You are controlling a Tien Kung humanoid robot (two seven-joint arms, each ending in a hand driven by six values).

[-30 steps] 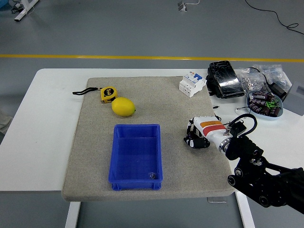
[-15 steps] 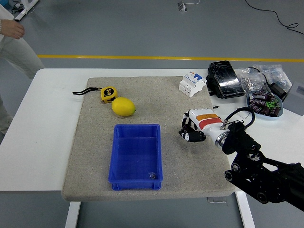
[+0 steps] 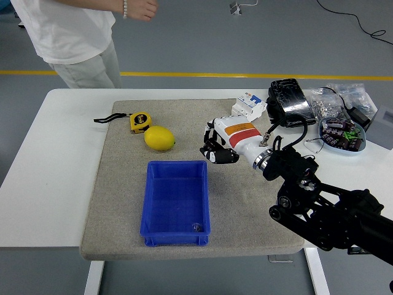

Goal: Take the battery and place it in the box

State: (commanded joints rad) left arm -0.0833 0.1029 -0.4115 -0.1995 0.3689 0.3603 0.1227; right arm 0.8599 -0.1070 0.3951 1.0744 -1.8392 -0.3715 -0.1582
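Head view: the battery cannot be picked out on its own. If the right hand has it, it is hidden beneath the hand. The hand hangs just right of centre frame, over the grey mat. It sits just above and to the right of the upper right corner of the blue box, not over the box's opening. Its white back with an orange-red band faces up and the dark part tips down and left. Whether it clasps anything cannot be told from here. The black right arm runs from the lower right corner up to it.

The box lies open below centre, long side running up the frame, with a small dark speck inside near its lower wall. Up and left of the box is a lemon, and just above that a yellow tape measure with a black strap trailing left.

Above the hand, at the mat's upper right edge, stands a white circuit breaker, with a black packet beside it on the right. Further right on the white table are clear bags of small parts and a pale blue bowl of small dark and green pieces.

In the upper left a person in a white shirt stands behind the table, one hand held up away from it.
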